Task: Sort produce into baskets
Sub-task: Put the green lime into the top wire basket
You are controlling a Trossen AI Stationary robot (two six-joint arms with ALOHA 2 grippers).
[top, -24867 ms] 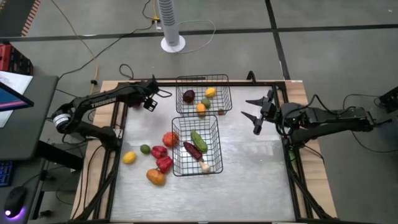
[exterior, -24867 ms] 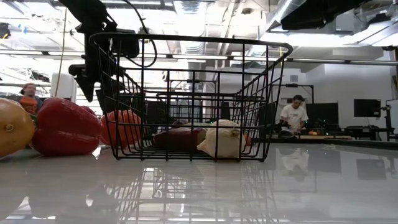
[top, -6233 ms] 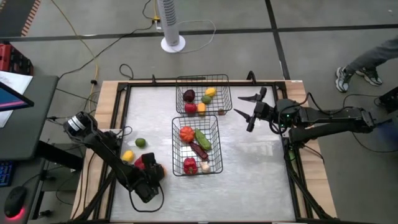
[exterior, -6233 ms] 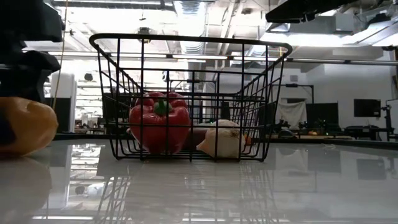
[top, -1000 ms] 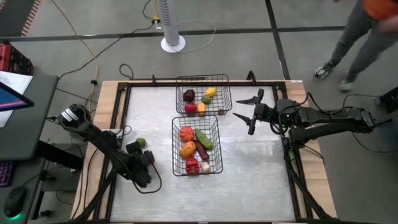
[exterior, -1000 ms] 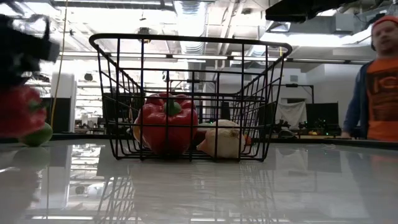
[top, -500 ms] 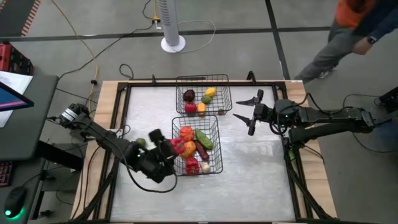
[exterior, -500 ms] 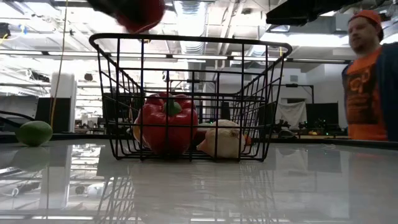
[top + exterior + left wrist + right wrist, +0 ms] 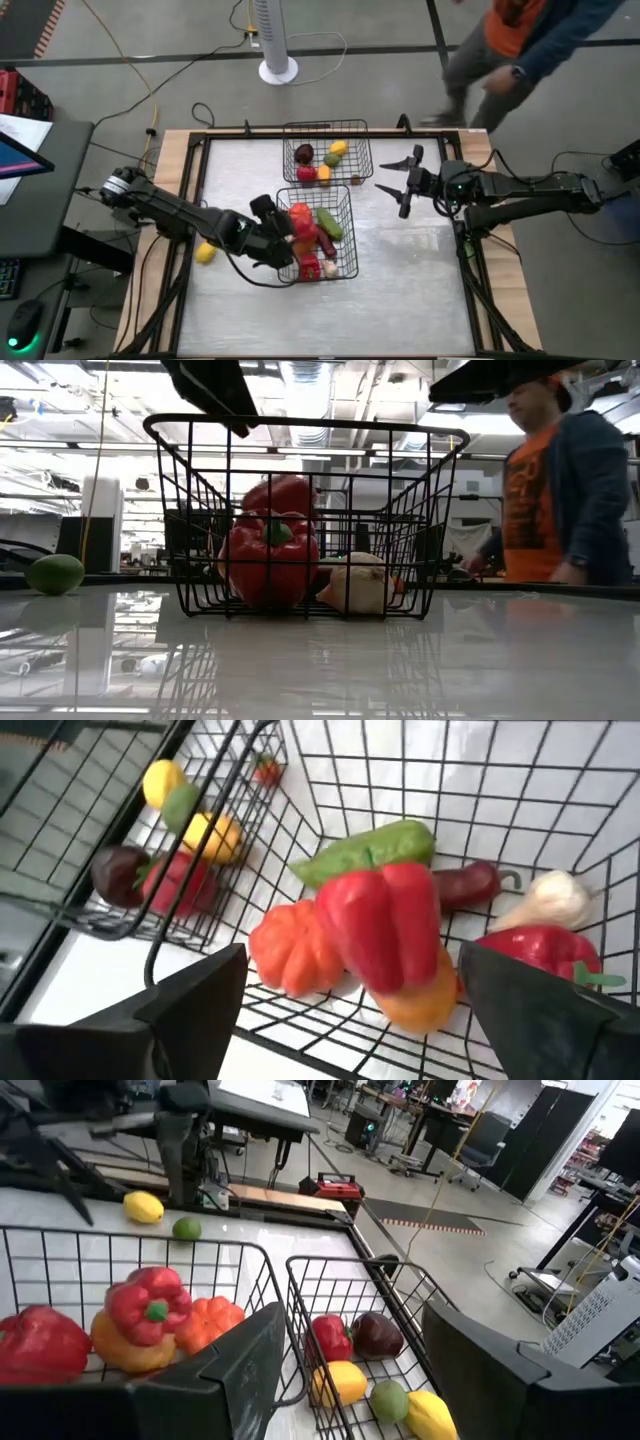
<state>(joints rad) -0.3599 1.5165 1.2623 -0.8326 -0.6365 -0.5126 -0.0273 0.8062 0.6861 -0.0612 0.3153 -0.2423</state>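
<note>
Table (image 9: 420, 270); red pepper (image 9: 390, 925) upright, stem hidden.

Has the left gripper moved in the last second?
Yes. The left gripper went from the open table toward the near basket, now at its left rim.

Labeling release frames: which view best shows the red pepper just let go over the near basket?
Left wrist view: the long red toy pepper fills the centre, unobstructed, above the other produce. High view shows a small red patch beside the left end effector. Low view shows it through mesh; right wrist shows it small.
</note>
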